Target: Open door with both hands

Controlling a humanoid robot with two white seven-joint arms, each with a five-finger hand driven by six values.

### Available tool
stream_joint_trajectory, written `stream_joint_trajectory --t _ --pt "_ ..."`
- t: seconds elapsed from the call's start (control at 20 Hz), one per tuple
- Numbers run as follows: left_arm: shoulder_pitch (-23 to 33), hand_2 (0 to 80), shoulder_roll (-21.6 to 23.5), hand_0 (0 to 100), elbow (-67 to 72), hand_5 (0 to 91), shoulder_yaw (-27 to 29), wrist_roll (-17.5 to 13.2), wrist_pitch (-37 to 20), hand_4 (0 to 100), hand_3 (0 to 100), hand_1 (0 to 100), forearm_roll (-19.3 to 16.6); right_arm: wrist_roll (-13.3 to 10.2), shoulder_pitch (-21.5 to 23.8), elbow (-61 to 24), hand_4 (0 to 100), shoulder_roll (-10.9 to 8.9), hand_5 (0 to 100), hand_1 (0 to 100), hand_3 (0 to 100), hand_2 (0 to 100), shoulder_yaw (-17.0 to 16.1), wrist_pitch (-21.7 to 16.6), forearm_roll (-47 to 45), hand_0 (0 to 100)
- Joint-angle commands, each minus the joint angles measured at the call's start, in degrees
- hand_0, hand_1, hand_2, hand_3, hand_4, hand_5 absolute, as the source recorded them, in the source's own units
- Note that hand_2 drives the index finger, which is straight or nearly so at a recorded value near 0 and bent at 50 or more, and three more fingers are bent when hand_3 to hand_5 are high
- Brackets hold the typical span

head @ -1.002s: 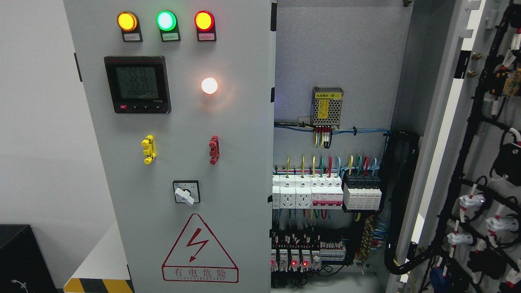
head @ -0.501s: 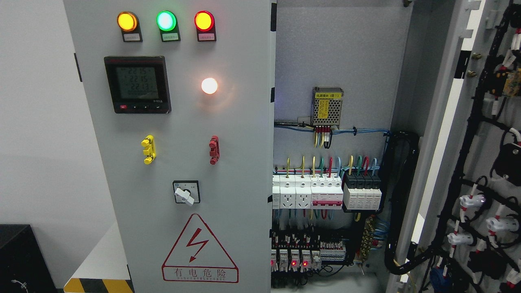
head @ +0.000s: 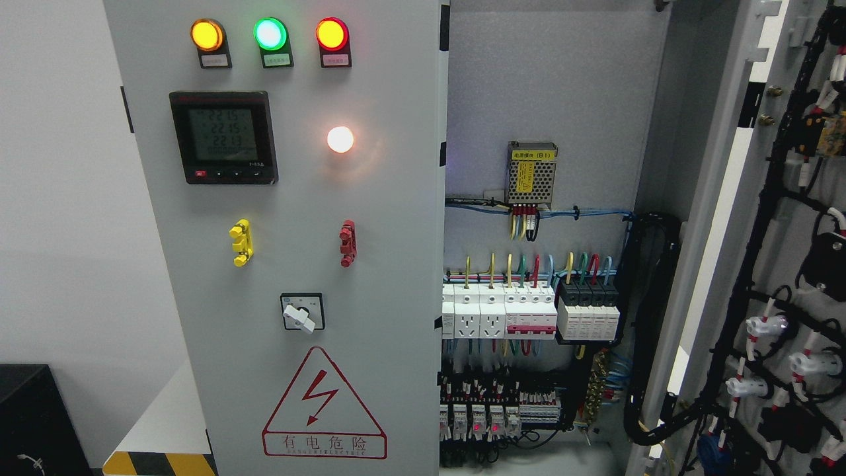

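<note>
Left door [head: 370, 277]: grey panel filling the left and middle of the frame, shut, its right edge running down just left of centre.
Right door [head: 786, 251]: swung wide open at the far right of the frame, inner face showing, strung with black cable looms and white connectors.
Cabinet interior [head: 562, 99]: exposed between the two doors, grey back plate in the upper middle right.
Indicator lamps [head: 269, 33]: amber, green and red in a row at the upper left of the closed door, all lit.
Meter [head: 223, 137]: black digital display under the lamps, its screen lit.
White lamp [head: 340, 139]: glowing, right of the meter.
Yellow handle [head: 240, 242]: mid-door, left.
Red handle [head: 347, 243]: mid-door, level with the yellow one and to its right.
Rotary switch [head: 303, 312]: white knob on a black plate, below and between the handles.
Warning sign [head: 324, 406]: red triangle with a lightning bolt at the lower centre.
Power supply [head: 531, 173]: perforated metal box with a yellow label, on the back plate.
Breakers [head: 529, 311]: white row with coloured wires above, lower middle of the interior.
Relays [head: 489, 413]: beneath the breakers, some showing red lights.
Hands: neither arm shows anywhere, so I cannot tell the state of the fingers.
</note>
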Motion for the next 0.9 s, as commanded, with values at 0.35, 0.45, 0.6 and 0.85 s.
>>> stream_joint_trajectory --t 0.35,0.45,0.6,0.85 --pt "-1.23 0.0 -1.20 0 1.78 0.0 5.19 -0.13 -0.05 0 0 0 2.12 -0.36 2.93 -61.56 0 -8.52 0 0 0 0 14.40 -19.86 0.00 0" --pt "-1.58 0.0 -1.29 0 1.78 0.0 5.11 -0.13 -0.05 0 0 0 2.04 -0.44 -0.05 -61.56 0 -9.14 0 0 0 0 17.65 -26.57 0.00 0" --pt "-2.37 0.0 -1.38 0 1.87 0.0 1.09 -0.22 -0.14 0 0 0 2.30 -0.45 -5.06 -61.30 0 -9.14 0 0 0 0 18.55 -26.95 -0.61 0" --pt "-3.25 0.0 -1.47 0 2.05 0.0 -3.59 -0.22 -0.05 0 0 0 4.75 -0.53 -14.02 -60.25 0 -6.26 0 0 0 0 17.67 -23.36 -7.63 0"
